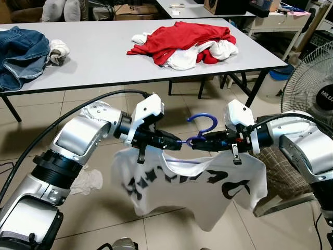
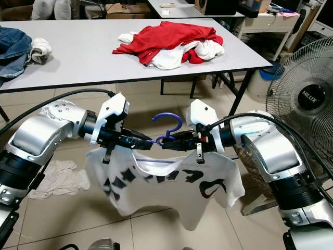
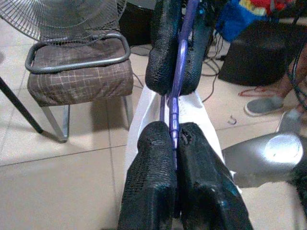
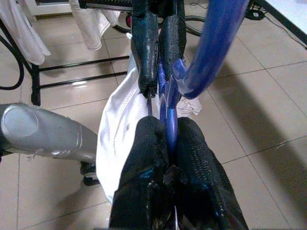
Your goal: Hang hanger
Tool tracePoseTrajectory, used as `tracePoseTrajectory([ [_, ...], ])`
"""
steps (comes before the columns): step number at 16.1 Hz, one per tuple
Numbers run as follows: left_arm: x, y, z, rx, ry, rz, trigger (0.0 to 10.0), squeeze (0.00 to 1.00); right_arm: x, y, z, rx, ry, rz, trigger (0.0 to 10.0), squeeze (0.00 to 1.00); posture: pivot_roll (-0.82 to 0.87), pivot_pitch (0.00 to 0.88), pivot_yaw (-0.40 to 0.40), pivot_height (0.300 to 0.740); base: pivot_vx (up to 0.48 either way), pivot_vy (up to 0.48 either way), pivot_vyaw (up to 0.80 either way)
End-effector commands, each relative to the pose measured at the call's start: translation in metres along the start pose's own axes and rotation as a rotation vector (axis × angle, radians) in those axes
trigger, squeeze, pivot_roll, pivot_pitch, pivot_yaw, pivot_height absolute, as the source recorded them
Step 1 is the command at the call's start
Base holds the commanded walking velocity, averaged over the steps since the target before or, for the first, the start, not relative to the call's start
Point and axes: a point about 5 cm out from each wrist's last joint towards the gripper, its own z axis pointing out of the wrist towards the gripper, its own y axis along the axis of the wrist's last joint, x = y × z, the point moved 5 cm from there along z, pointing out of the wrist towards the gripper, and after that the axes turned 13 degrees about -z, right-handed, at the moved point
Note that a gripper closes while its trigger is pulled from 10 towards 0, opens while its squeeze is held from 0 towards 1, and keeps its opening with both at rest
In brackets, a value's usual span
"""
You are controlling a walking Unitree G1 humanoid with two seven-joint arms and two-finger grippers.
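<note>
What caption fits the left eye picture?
Both hands, left hand and right hand, pinch a blue hanger carrying a white T-shirt.

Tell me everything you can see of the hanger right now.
The hanger is thin and blue-purple, plastic by its look, its open hook pointing up. It is held level in mid-air in front of the table, above the tiled floor. The left gripper and right gripper are both shut on it just below the hook, fingertips facing. A white T-shirt with black print hangs from it, hiding its shoulders.
</note>
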Motion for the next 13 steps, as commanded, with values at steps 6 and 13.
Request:
tracePoseTrajectory([
  [6, -0.006, 0.013, -0.001, -0.043, -0.045, 0.053, 0.0, 0.0, -0.004, 0.009, -0.002, -0.027, -0.002, 0.002, 10.0, 0.51, 0.02, 0.0, -0.006, 0.74, 0.0, 0.0, 0.0],
  [13, 0.014, -0.009, -0.02, -0.021, 0.08, -0.016, 0.0, 0.0, -0.005, 0.031, -0.044, -0.057, -0.017, 0.036, 10.0, 1.0, 0.01, 0.0, -0.004, 0.74, 0.0, 0.0, 0.0],
])
